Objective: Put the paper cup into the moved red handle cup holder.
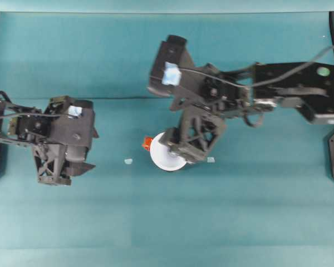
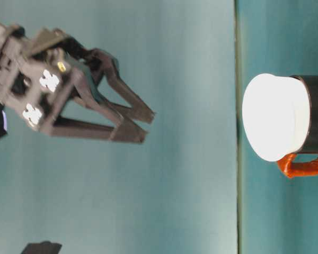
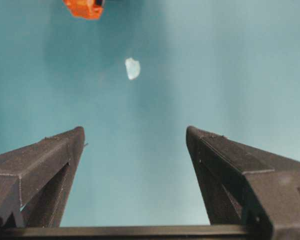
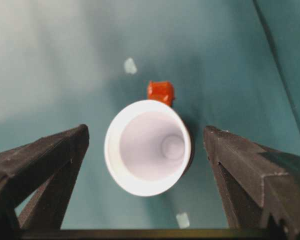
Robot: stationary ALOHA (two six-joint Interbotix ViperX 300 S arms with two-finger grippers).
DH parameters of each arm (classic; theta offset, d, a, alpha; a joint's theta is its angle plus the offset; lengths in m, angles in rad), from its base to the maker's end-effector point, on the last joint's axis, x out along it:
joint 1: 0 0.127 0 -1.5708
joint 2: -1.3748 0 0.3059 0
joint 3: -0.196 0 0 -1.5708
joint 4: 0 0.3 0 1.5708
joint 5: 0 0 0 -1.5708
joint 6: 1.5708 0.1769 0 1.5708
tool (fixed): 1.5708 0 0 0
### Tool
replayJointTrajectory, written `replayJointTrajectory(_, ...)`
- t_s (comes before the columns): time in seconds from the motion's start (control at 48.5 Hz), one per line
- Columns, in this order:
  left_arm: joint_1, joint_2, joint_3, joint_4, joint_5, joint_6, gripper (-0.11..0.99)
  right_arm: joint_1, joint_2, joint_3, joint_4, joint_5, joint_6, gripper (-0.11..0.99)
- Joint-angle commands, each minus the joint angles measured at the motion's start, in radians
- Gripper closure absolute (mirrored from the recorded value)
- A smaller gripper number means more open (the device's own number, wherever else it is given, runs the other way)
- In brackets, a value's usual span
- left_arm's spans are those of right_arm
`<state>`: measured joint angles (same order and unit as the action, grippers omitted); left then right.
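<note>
Paper cup (image 4: 147,147) sits seated in red handle cup holder (image 2: 317,114), handle at 12 o'clock in the right wrist view. Right pincer (image 4: 146,137) spread, straddling cup untouched; best lift straight up, no rim brush. Left pincer (image 3: 135,137) spread, empty over desk (image 1: 239,211).

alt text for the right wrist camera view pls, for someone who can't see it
A white paper cup sits inside a black holder, open mouth toward the camera, the holder's orange-red handle showing just beyond the rim. The right gripper is open, its two black fingers wide apart on either side of the cup, above a teal tabletop.
</note>
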<state>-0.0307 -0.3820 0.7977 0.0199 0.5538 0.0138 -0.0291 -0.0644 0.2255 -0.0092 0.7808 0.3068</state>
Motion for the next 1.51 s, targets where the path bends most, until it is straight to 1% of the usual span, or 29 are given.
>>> replayJointTrajectory(0.0,-0.006,-0.034,0.008,0.002,-0.005,-0.017,-0.02,0.003,-0.052,0.014,-0.003,-0.015,-0.014,0.01)
replayJointTrajectory(0.103,-0.006,-0.067,0.023,0.002,-0.005,-0.025,-0.02,0.003,-0.081,0.040,-0.006,-0.031,-0.015,0.01)
replayJointTrajectory(0.186,-0.006,-0.103,0.038,0.002,-0.005,-0.023,-0.02,0.003,-0.109,0.067,-0.008,-0.054,-0.018,0.01)
replayJointTrajectory(0.289,-0.006,-0.150,0.057,0.002,-0.006,-0.021,-0.02,0.003,-0.149,0.115,-0.014,-0.100,-0.020,0.01)
replayJointTrajectory(0.309,-0.008,-0.160,0.061,0.002,-0.006,-0.021,-0.02,0.005,-0.156,0.127,-0.012,-0.110,-0.023,0.01)
replayJointTrajectory(0.495,-0.006,-0.230,0.086,0.002,-0.009,-0.025,-0.02,0.012,-0.241,0.239,-0.014,-0.241,-0.051,0.02)
replayJointTrajectory(0.66,-0.006,-0.252,0.094,0.002,-0.018,-0.023,-0.01,0.012,-0.328,0.333,-0.012,-0.339,-0.087,0.02)
replayJointTrajectory(0.722,-0.006,-0.258,0.094,0.002,-0.018,-0.023,-0.01,0.012,-0.354,0.368,-0.014,-0.374,-0.098,0.02)
replayJointTrajectory(0.804,-0.006,-0.259,0.095,0.002,-0.018,-0.023,-0.01,0.012,-0.383,0.422,-0.014,-0.423,-0.101,0.02)
replayJointTrajectory(0.887,-0.008,-0.261,0.094,0.002,-0.018,-0.023,-0.01,0.011,-0.399,0.453,-0.014,-0.456,-0.101,0.02)
replayJointTrajectory(0.907,-0.008,-0.261,0.094,0.002,-0.018,-0.023,-0.01,0.012,-0.402,0.459,-0.012,-0.460,-0.101,0.02)
replayJointTrajectory(1.01,-0.009,-0.262,0.094,0.002,-0.018,-0.021,-0.01,0.012,-0.405,0.477,-0.014,-0.476,-0.101,0.02)
replayJointTrajectory(1.485,-0.009,-0.261,0.095,0.002,-0.018,-0.023,-0.01,0.012,-0.405,0.511,-0.012,-0.477,-0.097,0.02)
